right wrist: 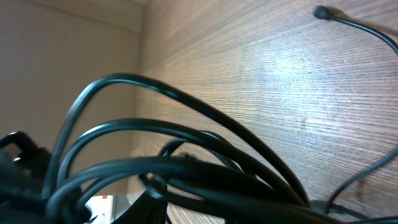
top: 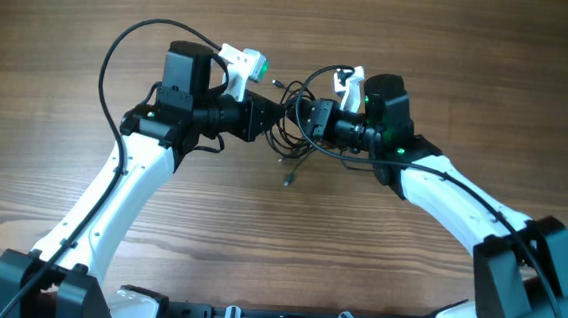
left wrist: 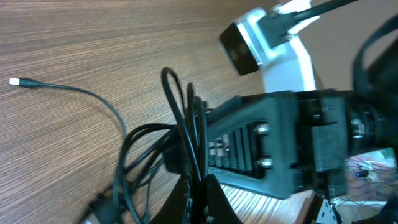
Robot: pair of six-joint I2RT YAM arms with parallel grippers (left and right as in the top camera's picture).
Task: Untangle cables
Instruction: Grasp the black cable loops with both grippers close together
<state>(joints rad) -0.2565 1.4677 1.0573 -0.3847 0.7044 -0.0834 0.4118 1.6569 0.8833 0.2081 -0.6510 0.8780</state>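
Over the wood tabletop [top: 276, 269] my arms meet. My left pincer [top: 273, 118] is pressed together on the cables [right wrist: 186, 168], which are bunched in the air between it and my right pincer [top: 302, 120]. The right pincer's jaws stand partly open. The cords look light, limp and slippery, so I'd take one near its dangling plug [top: 286, 180].
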